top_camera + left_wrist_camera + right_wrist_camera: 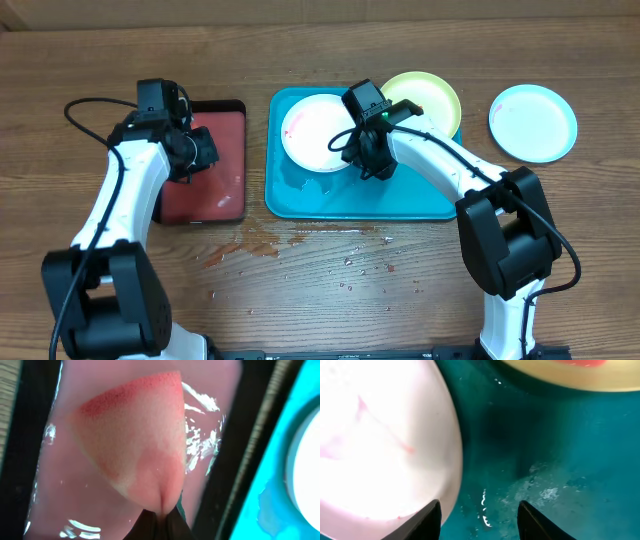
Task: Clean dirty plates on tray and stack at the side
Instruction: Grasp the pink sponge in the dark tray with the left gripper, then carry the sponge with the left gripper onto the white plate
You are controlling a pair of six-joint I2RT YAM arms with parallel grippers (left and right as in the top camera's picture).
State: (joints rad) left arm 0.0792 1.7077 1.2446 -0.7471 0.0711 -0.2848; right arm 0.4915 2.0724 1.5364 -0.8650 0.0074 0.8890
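**Sponge pinched over the red tray, right gripper open beside the white plate**

The left gripper is clenched on a pink-stained sponge above the wet red tray, probably to soak or rinse it before wiping. The right gripper hovers released over the teal tray, just beside the rim of the white plate, likely placed to steady or lift it. That plate and the yellow-green plate are on the teal tray, while the light blue plate lies apart on the surface. The right arm covers part of the yellow-green plate. Glare washes out the white plate's smears, and only the tips of the left gripper's fingers show.
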